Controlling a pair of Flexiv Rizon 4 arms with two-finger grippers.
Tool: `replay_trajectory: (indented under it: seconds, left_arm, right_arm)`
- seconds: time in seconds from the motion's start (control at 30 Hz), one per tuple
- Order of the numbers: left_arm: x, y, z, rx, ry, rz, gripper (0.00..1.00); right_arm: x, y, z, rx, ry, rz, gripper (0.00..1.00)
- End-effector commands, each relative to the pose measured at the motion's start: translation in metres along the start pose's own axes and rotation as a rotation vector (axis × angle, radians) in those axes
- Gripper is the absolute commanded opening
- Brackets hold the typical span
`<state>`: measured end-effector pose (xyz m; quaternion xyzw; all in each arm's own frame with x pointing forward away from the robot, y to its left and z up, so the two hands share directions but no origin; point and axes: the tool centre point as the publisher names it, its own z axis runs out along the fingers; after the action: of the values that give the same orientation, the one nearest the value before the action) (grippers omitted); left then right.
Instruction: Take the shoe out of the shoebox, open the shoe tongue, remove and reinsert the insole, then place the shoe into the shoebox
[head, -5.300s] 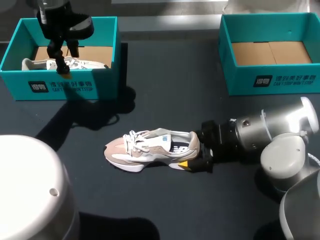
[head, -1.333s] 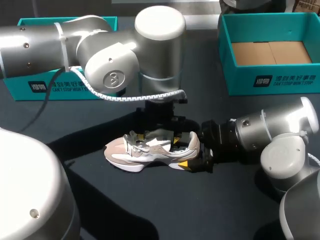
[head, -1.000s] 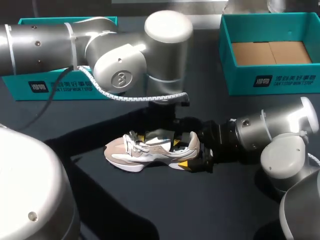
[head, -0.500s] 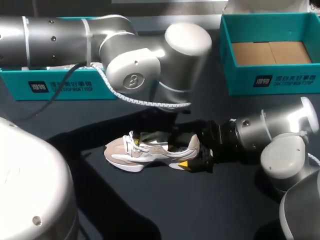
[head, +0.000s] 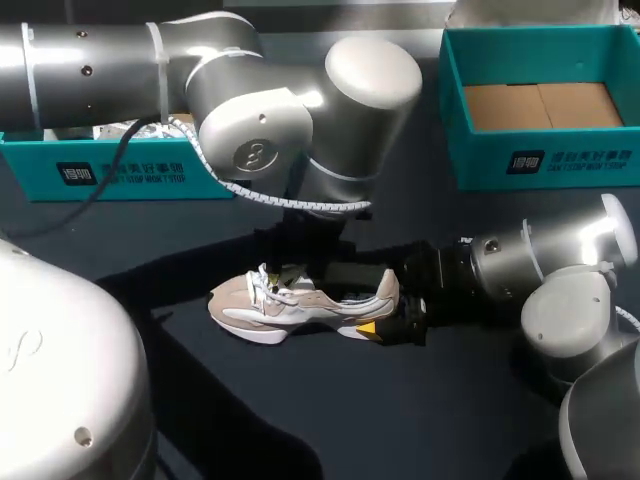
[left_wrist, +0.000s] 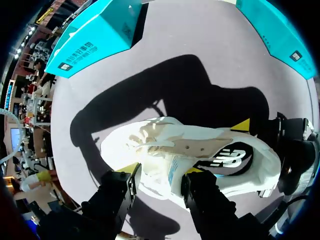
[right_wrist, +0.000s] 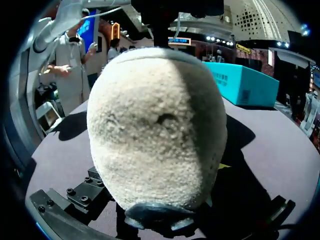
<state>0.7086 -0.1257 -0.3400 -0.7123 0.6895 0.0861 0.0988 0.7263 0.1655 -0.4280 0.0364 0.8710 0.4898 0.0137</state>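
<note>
Left arm (head: 260, 110) swung from the 11 o'clock shoebox (head: 120, 175) down over the shoe (head: 285, 305), shoe unmoved at desk (head: 400, 420) centre, right end effector (head: 395, 322) clamped on its heel (head: 385, 290) at 3 o'clock, only left wrist view shows left end effector (left_wrist: 161, 171) closing on the tongue (left_wrist: 160, 155)

A dark matte worktop (head: 300, 420) fills the frame, with broad black shadows over its middle and left. At upper left, part of a white spare shoe (head: 112, 130) shows inside a teal shoebox (head: 150, 175).
</note>
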Motion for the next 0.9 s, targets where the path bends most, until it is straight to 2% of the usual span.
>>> replay_trajectory:
  seconds: [0.03,0.27,0.47,0.57,0.73,0.9]
  left_arm:
    - [-0.016,0.003,-0.003,0.001,0.089,0.009,0.00]
    - [-0.030,0.010,-0.021,0.001,0.169,0.024,0.00]
    - [-0.059,0.012,-0.039,0.063,0.118,-0.048,0.00]
    - [-0.073,0.010,-0.039,0.079,0.099,-0.076,0.00]
    - [-0.093,0.006,-0.028,0.074,0.080,-0.110,0.00]
    - [-0.094,-0.005,0.003,0.037,0.050,-0.116,0.00]
  right_arm:
    - [-0.001,-0.004,0.005,0.004,-0.003,-0.001,0.00]
    - [-0.001,-0.004,0.005,0.004,-0.003,-0.001,0.00]
    - [-0.001,-0.004,0.005,0.004,-0.003,-0.001,0.00]
    - [-0.001,-0.004,0.005,0.004,-0.003,-0.001,0.00]
    - [-0.001,-0.004,0.005,0.004,-0.003,-0.001,0.00]
    - [-0.001,-0.004,0.005,0.004,-0.003,-0.001,0.00]
